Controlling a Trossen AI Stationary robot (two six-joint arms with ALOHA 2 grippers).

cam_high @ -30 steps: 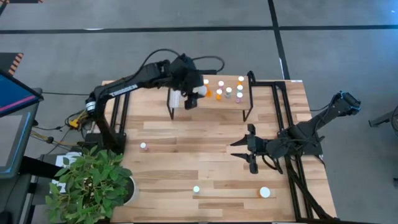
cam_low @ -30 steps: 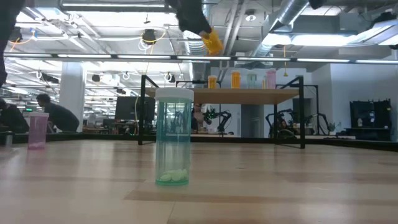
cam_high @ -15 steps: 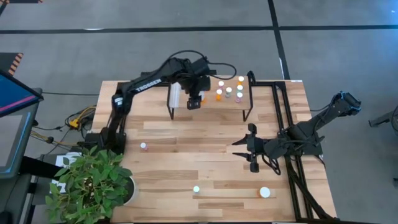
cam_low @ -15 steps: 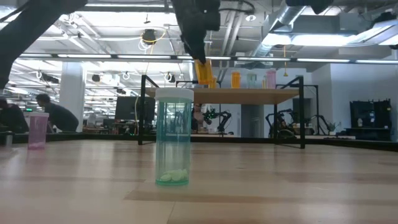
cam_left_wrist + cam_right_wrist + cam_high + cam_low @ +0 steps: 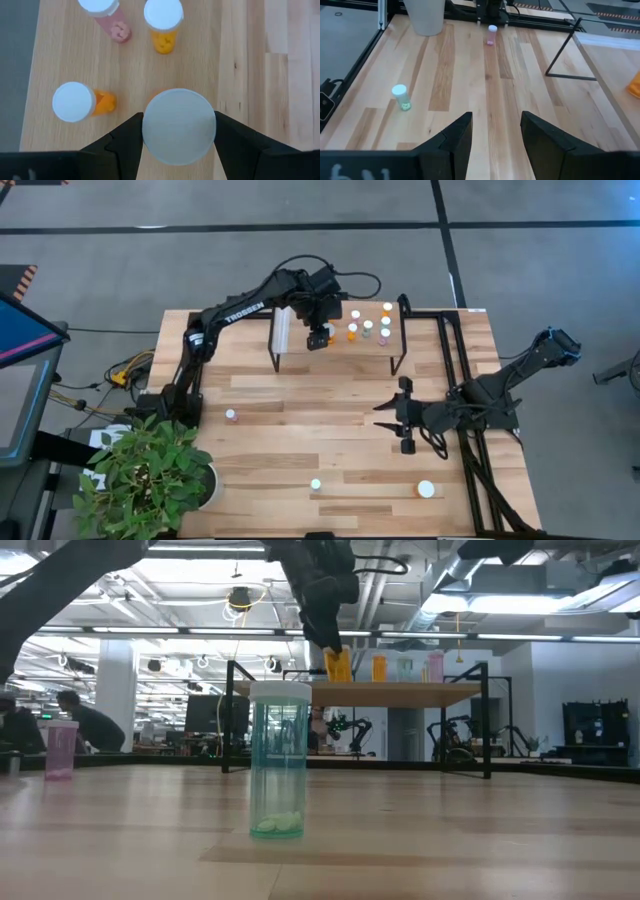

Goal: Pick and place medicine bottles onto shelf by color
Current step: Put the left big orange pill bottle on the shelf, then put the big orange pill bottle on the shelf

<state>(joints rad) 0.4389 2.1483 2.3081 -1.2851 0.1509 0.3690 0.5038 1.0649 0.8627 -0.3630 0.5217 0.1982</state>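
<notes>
Hiding its body – white cap (image 5: 179, 126), left gripper (image 5: 179, 142).

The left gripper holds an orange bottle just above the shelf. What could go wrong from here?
1. The left gripper holds the orange bottle close to other orange bottles on the shelf. Lowering or opening there may knock one over.
2. Released before it rests flat on the shelf, the held bottle might tip and roll off.

The right gripper waits open over the table, so it adds little risk.
</notes>
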